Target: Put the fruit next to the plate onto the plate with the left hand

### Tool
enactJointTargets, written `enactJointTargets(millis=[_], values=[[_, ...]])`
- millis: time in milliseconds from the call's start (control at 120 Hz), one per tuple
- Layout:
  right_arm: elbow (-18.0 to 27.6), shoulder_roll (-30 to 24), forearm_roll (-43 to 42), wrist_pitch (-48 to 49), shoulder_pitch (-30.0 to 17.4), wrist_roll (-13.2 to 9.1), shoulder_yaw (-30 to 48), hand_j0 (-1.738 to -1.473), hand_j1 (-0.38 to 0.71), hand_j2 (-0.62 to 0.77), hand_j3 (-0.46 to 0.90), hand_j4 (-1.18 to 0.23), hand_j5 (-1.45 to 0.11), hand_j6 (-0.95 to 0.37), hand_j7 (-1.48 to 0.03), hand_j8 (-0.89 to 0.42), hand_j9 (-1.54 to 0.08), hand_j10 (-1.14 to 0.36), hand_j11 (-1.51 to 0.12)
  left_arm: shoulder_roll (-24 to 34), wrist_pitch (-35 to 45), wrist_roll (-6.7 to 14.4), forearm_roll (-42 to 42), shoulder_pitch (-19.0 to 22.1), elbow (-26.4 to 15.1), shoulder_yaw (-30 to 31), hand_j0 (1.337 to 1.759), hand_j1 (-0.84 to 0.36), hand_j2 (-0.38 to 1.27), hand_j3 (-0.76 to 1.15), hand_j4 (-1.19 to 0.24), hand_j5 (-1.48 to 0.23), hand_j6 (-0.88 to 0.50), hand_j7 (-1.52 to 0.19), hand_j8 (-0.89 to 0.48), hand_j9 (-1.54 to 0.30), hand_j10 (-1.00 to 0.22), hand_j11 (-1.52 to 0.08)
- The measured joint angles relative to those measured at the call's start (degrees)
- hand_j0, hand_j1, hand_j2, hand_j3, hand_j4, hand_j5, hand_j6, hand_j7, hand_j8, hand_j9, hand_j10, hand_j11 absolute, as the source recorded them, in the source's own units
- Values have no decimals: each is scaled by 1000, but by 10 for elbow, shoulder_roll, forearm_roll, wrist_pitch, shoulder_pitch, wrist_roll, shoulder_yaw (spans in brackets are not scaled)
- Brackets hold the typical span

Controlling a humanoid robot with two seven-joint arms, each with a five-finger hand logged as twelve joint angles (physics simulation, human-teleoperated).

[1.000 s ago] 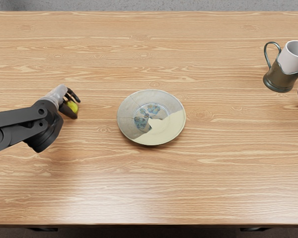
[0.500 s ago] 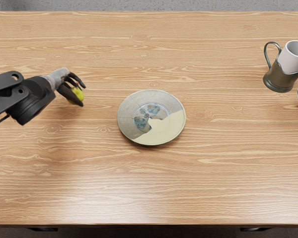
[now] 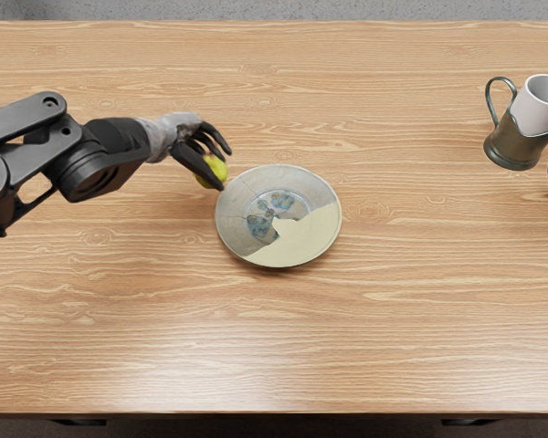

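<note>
Fruit [image 3: 216, 171] clamped in your left hand [image 3: 201, 151] beside the plate [image 3: 315, 235]: carry it over the centre, lower, then release.

The plate [image 3: 297, 242] sits centrally, fruit [image 3: 215, 169] beside its left rim, mug [image 3: 516, 137] far right.

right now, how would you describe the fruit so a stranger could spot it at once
On the wooden table, find the round patterned plate near the middle. Just beside its upper-left rim, the left hand grips the fruit: a small round ball, the only yellow-green thing in view.
</note>
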Motion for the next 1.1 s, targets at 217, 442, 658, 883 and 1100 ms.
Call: enactJointTargets(millis=[217, 442, 658, 883, 1100], values=[[0, 0, 0, 0, 0, 0, 0, -1658, -331, -3, 0, -15, -19, -15, -20, -15, -20, -15, -20, -48, -2, 0, 0, 7, 0, 3, 1658, -372, 500, 0, -660, -926, -551, -908, -471, -893, -618, -883], [0, 0, 0, 0, 0, 0, 0, -1658, -331, -3, 0, -15, -19, -15, -20, -15, -20, -15, -20, -77, -2, 0, 2, 7, 0, 19, 1657, -302, 347, 0, -605, -831, -521, -824, -454, -807, -588, -803], [0, 0, 0, 0, 0, 0, 0, -1658, -331, -3, 0, -15, -20, -15, -20, -15, -20, -15, -20, -64, -16, -1, -2, 11, 0, -21, 1658, 119, 122, 0, -215, -294, -186, -292, -163, -285, -209, -284], [0, 0, 0, 0, 0, 0, 0, -1658, -331, -3, 0, -15, -20, -15, -20, -15, -20, -15, -20, 43, -230, -1, -181, 44, 0, -118, 1658, 272, 41, 0, -72, -99, -63, -98, -55, -96, -70, -95], [0, 0, 0, 0, 0, 0, 0, -1658, -331, -3, 0, -15, -20, -15, -20, -15, -20, -15, -20, 92, -352, -1, -318, 187, 5, -249, 1658, 322, 15, 0, -26, -35, -22, -34, -20, -34, -25, -34]])
